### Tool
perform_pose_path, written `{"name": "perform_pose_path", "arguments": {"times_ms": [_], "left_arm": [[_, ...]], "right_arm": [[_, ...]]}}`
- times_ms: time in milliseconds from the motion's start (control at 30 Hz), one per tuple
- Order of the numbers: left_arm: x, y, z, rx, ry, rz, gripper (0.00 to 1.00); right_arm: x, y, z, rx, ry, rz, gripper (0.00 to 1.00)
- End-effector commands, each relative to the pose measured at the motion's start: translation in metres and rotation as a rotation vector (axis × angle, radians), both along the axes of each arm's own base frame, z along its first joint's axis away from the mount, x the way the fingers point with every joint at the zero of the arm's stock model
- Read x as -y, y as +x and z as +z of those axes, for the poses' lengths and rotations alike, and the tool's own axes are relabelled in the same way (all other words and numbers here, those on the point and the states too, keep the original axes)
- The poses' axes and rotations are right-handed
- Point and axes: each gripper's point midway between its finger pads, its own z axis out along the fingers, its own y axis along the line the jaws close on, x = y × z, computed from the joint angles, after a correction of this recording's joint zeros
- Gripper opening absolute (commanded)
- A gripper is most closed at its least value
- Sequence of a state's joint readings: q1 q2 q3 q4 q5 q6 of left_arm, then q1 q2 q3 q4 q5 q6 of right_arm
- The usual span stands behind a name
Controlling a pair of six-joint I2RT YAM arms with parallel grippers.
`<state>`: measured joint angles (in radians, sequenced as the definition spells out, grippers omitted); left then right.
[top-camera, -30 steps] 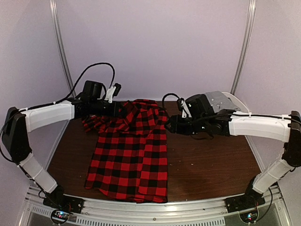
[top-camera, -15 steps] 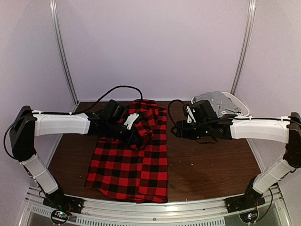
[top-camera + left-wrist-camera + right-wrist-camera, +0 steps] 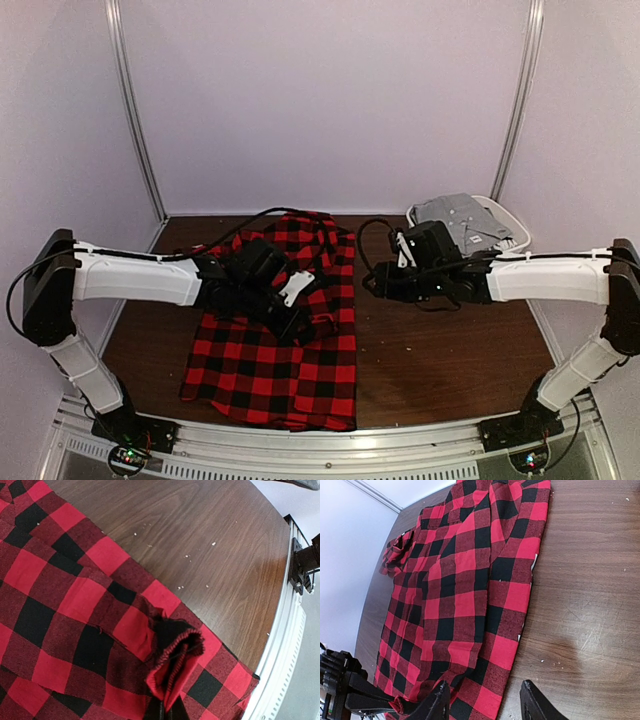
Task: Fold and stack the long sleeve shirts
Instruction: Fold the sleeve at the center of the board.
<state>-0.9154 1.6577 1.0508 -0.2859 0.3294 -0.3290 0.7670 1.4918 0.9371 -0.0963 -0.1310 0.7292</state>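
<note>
Left wrist view: left gripper [image 3: 303, 320] clenches the sleeve cuff [image 3: 176, 662] of the long sleeve shirt [image 3: 270, 370]; lay it flat, seemingly across the body, without bunching. Right gripper [image 3: 485, 702] gapes empty.

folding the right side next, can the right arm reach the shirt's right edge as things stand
Probably yes: the right gripper hangs open just beside the shirt, nothing between them. The left gripper, shut on a sleeve cuff, is over the shirt's middle, clear of that edge.
</note>
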Motion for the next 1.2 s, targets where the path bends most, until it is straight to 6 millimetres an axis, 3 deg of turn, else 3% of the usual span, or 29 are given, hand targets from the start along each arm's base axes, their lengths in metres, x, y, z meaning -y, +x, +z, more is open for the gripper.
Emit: {"name": "perform_pose_path", "arguments": {"times_ms": [0, 1167], "left_arm": [[0.005, -0.01, -0.002, -0.001, -0.007, -0.009, 0.0], [0.027, -0.056, -0.006, -0.04, -0.05, -0.124, 0.0]], "right_arm": [[0.0, 0.002, -0.002, 0.002, 0.016, -0.007, 0.49], [0.009, -0.013, -0.016, -0.029, 0.026, -0.009, 0.49]]}}
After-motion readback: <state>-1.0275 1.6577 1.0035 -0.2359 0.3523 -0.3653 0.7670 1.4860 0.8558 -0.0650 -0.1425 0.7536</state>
